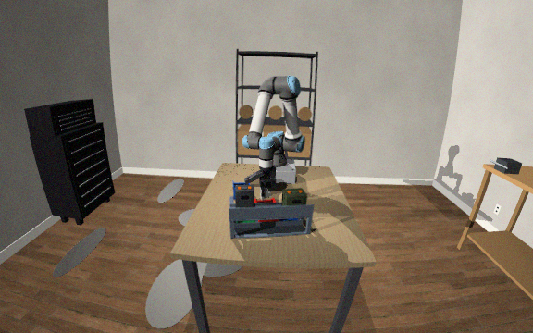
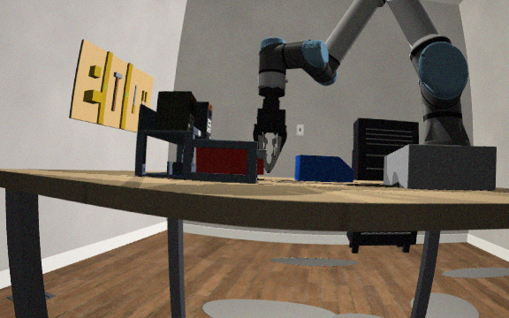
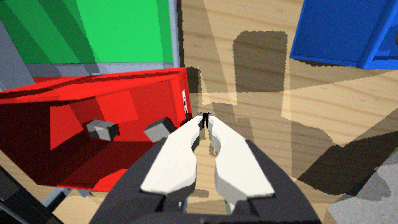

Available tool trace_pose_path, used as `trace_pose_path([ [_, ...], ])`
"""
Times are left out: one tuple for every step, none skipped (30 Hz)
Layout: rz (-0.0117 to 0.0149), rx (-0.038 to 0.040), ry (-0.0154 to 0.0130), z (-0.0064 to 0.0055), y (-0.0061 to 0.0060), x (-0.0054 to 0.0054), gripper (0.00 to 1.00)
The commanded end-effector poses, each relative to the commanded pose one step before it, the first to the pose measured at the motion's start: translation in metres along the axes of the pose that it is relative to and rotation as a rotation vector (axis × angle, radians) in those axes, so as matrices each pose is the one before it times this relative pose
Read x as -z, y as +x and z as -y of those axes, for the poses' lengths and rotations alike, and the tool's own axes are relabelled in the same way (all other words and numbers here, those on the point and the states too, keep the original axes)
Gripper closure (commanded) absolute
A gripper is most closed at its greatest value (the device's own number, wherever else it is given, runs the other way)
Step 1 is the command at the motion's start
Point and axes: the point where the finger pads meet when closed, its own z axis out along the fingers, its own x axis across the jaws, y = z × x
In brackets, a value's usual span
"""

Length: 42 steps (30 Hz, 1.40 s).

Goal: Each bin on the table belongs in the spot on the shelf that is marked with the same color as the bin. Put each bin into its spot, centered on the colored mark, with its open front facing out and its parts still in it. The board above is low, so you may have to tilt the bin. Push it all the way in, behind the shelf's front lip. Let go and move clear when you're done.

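1. The red bin [image 3: 95, 130] lay on the surface [image 3: 260, 120] against the shelf [image 2: 141, 132], grey parts [image 3: 102, 130] inside.
2. The pincer [image 3: 205, 120] was clenched on nothing, just beside the red bin's corner.
3. The blue bin [image 3: 345, 30] sat apart from the red bin.

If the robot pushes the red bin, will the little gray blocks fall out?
Probably not on a flat, slow push: the red bin looks stiff, with walls around the two gray blocks. They look loose, though, so tilting the open front down might spill them. The shut gripper sits by one corner, so a push there would likely turn the bin rather than slide it straight.
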Motion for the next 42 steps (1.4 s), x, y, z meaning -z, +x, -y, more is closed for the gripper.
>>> trace_pose_path([
  [0.00263, 0.00025, 0.00192, 0.00061, -0.00637, 0.00111, 1.00],
  [0.00000, 0.00000, 0.00000, 0.00000, -0.00066, 0.00000, 1.00],
  [0.00000, 0.00000, 0.00000, 0.00000, -0.00065, 0.00000, 1.00],
  [0.00000, 0.00000, 0.00000, 0.00000, -0.00064, 0.00000, 1.00],
  [0.00000, 0.00000, 0.00000, 0.00000, 0.00000, 0.00000, 1.00],
  [0.00000, 0.00000, 0.00000, 0.00000, 0.00000, 0.00000, 1.00],
  [0.00000, -0.00042, 0.00001, 0.00019, -0.00058, -0.00001, 1.00],
  [-0.00002, 0.00005, -0.00001, -0.00003, -0.00063, 0.00000, 1.00],
  [0.00001, 0.00012, 0.00000, -0.00006, -0.00063, 0.00000, 1.00],
  [0.00001, 0.00015, 0.00000, -0.00007, -0.00063, 0.00001, 1.00],
  [0.00001, 0.00009, 0.00000, -0.00004, -0.00061, 0.00000, 1.00],
  [0.00000, 0.00000, 0.00000, 0.00000, -0.00058, 0.00000, 1.00],
  [0.00000, 0.00000, 0.00000, 0.00000, -0.00057, 0.00000, 1.00],
  [0.00000, 0.00000, 0.00000, 0.00000, -0.00056, 0.00000, 1.00],
  [0.00000, 0.00000, 0.00000, 0.00000, -0.00055, 0.00000, 1.00],
  [0.00000, 0.00000, 0.00000, 0.00000, -0.00053, 0.00000, 1.00],
  [0.00000, 0.00000, 0.00000, 0.00000, -0.00052, 0.00000, 1.00],
  [0.00000, 0.00000, 0.00000, 0.00000, -0.00051, 0.00000, 1.00],
  [0.00000, -0.00004, 0.00000, 0.00002, -0.00049, 0.00000, 1.00],
  [0.00000, -0.00007, 0.00000, 0.00003, -0.00047, 0.00000, 1.00],
  [0.00000, -0.00007, 0.00000, 0.00003, -0.00046, 0.00000, 1.00],
  [0.00000, 0.00000, 0.00000, 0.00000, 0.00000, 0.00000, 1.00],
  [0.00000, 0.00000, 0.00000, 0.00000, 0.00000, 0.00000, 1.00],
  [0.00028, -0.00066, 0.00019, 0.00042, -0.00042, 0.00008, 1.00],
  [-0.00002, 0.00003, -0.00002, -0.00002, -0.00044, -0.00001, 1.00],
  [-0.00008, 0.00008, -0.00005, -0.00006, -0.00042, -0.00004, 1.00],
  [-0.00006, 0.00013, -0.00004, -0.00008, -0.00042, -0.00003, 1.00],
  [0.00000, 0.00014, -0.00001, -0.00008, -0.00042, 0.00000, 1.00],
  [0.00000, 0.00012, -0.00001, -0.00007, -0.00040, 0.00000, 1.00],
  [0.00001, 0.00008, 0.00000, -0.00004, -0.00038, 0.00000, 1.00],
  [0.00001, 0.00002, 0.00000, -0.00001, -0.00035, 0.00000, 1.00],
  [0.00001, -0.00002, 0.00000, 0.00002, -0.00033, 0.00000, 1.00],
  [0.00001, -0.00006, 0.00000, 0.00004, -0.00031, 0.00000, 1.00],
  [0.00001, -0.00008, 0.00001, 0.00005, -0.00030, 0.00000, 1.00],
  [0.00007, -0.00009, 0.00005, 0.00006, -0.00030, 0.00004, 1.00],
  [0.00010, -0.00008, 0.00006, 0.00006, -0.00029, 0.00005, 1.00],
  [0.00010, -0.00006, 0.00006, 0.00005, -0.00028, 0.00005, 1.00],
  [0.00010, -0.00003, 0.00006, 0.00004, -0.00026, 0.00005, 1.00],
  [0.00000, 0.00000, 0.00000, 0.00000, 0.00000, 0.00000, 1.00],
  [0.00000, 0.00000, 0.00000, 0.00000, 0.00000, 0.00000, 1.00],
  [0.00075, -0.00024, 0.00044, 0.00029, -0.00036, 0.00036, 1.00],
  [-0.00001, 0.00003, -0.00001, -0.00002, -0.00022, -0.00001, 1.00],
])
